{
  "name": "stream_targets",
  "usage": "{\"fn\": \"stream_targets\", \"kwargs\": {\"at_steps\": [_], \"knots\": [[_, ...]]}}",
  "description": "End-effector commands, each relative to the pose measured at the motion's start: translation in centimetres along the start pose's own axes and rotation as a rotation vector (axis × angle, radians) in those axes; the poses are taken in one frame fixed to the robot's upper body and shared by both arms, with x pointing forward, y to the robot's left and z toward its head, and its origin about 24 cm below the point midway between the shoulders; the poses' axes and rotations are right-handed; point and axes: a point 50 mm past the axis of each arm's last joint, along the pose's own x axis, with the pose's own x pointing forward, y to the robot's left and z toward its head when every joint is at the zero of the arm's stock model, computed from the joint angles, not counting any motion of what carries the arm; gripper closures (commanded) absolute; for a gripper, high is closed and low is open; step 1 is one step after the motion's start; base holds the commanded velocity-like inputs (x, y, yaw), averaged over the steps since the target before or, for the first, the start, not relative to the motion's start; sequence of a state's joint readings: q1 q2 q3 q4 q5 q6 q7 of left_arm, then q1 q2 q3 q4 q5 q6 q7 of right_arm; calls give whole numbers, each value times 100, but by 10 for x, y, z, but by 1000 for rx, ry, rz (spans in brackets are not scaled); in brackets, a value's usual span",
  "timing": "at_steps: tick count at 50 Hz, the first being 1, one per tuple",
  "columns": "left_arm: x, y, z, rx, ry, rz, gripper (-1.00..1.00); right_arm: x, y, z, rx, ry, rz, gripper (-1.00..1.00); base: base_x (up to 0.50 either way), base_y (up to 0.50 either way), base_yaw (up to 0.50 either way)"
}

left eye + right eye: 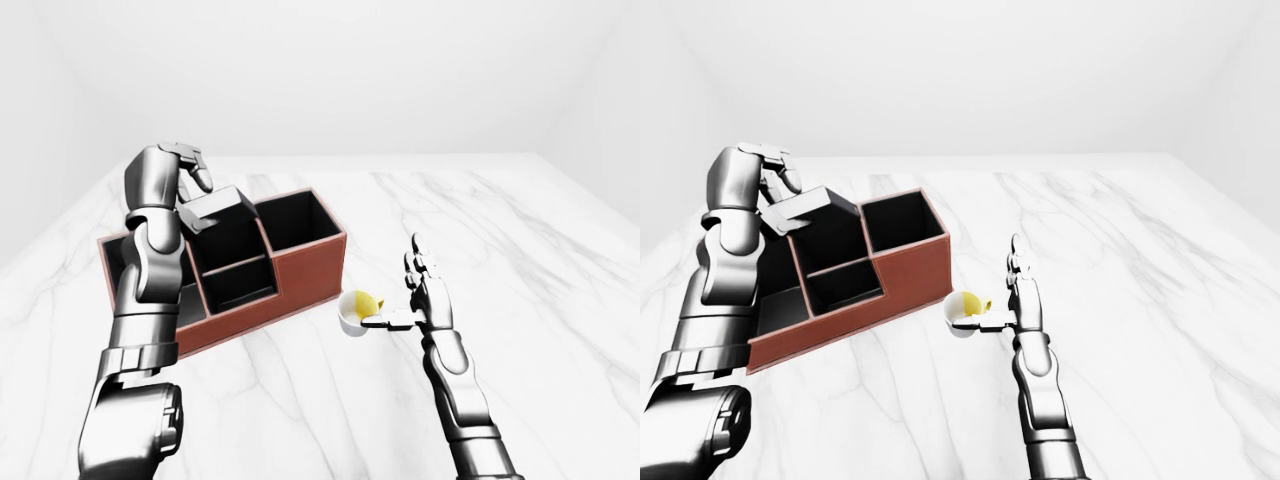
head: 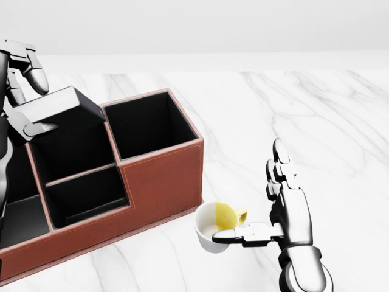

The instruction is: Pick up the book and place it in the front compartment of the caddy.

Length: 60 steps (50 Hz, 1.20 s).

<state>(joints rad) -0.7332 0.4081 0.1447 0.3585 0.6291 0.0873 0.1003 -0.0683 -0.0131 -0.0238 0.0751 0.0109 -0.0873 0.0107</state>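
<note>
Book [image 2: 61, 106] over caddy [image 2: 161, 182], cup [image 2: 213, 230] alongside.

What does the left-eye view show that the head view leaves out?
The left-eye view shows more of the left arm, and the room's walls. Only the head view shows the caddy's stitching close up. Both show the left robot hand holding the book above the caddy, and the right robot hand beside the white cup.

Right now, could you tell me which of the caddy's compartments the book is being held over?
The book, gripped by the left hand, hangs tilted over the upper middle compartment of the caddy, not the right-hand one.
</note>
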Motion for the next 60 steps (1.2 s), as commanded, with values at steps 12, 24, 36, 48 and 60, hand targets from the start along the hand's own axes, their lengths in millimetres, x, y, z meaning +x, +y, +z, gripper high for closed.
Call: {"fn": "stream_targets", "kwargs": {"at_steps": [12, 24, 36, 48, 60], "knots": [[5, 1, -8, 60, 38, 25, 96, 1, 0, -6, 3, 28, -2, -100, 0, 0, 0], [6, -3, -11, 82, 51, 15, 96, 2, 0, -8, 3, 36, -1, -100, 0, 0, 0], [9, -13, -15, 76, 90, 9, 96, 1, 0, -7, 4, 30, -2, -100, 0, 0, 0], [9, -23, -26, 59, 151, 6, 96, 1, 0, -6, 12, 25, -4, -100, 0, 0, 0], [8, -23, -27, 82, 148, 12, 96, 2, -1, -10, 13, 45, -3, -100, 0, 0, 0]]}}
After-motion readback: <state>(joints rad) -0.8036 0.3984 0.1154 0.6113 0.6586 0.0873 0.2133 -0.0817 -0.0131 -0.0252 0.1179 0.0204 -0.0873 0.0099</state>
